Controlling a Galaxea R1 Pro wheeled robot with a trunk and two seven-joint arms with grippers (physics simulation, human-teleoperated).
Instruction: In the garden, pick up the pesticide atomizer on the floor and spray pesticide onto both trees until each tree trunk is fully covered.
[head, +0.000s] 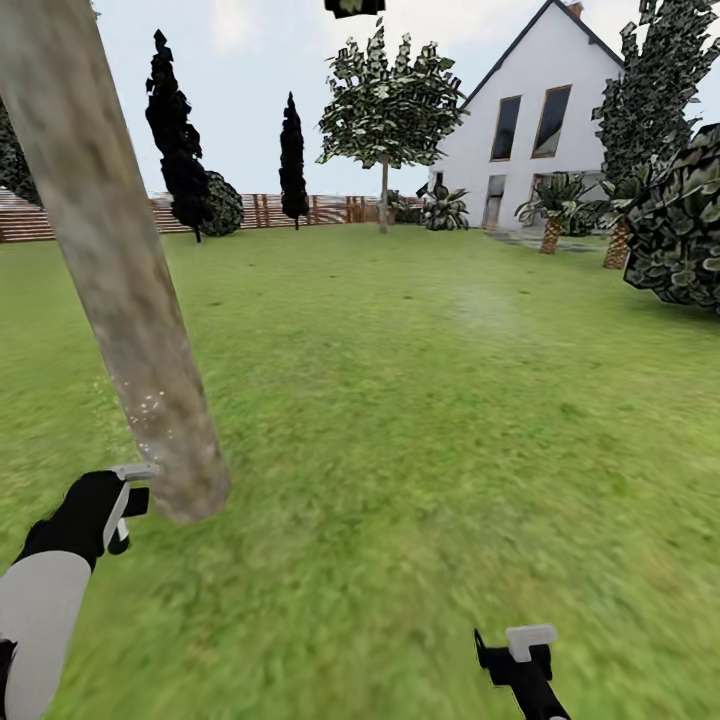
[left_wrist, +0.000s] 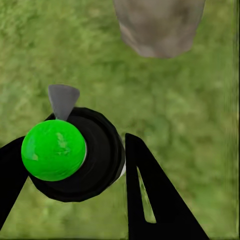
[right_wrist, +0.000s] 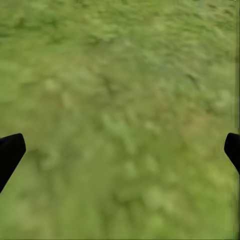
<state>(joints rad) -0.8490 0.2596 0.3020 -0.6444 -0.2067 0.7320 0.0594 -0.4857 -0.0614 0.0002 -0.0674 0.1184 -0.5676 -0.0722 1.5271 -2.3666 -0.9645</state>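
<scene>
The wide green grass lawn (head: 420, 420) covers almost all the ground, a little uneven in colour, with darker and paler patches. At its far side runs a reddish-brown wooden fence of horizontal slats (head: 300, 210). Behind the lawn on the right stands a white house with a dark pitched roof and tall windows (head: 530, 130), with short palms with woven tan trunks (head: 552, 215) in front of it. Two dark narrow cypress-like trees (head: 175, 140) stand near the fence.

Near the robot's left side rises a thick grey-brown mottled tree trunk (head: 110, 260), slightly flared where it meets the grass, and tiny white specks of pesticide (head: 150, 410) lie on its lower bark. A second tall tree with a thin bare trunk and a crown of green-and-pale leaves (head: 385, 110) stands far away, close to the fence.

The left gripper (left_wrist: 75, 165) is low, just beside the base of the near trunk. Its jaws are closed around the pesticide atomizer with a black round body and a bright green cap (left_wrist: 55, 150), and its grey nozzle (left_wrist: 63, 100) points toward the trunk.

The right gripper (right_wrist: 120, 150) is low over bare grass, well apart from the trunk, with its jaws wide and holding nothing.
</scene>
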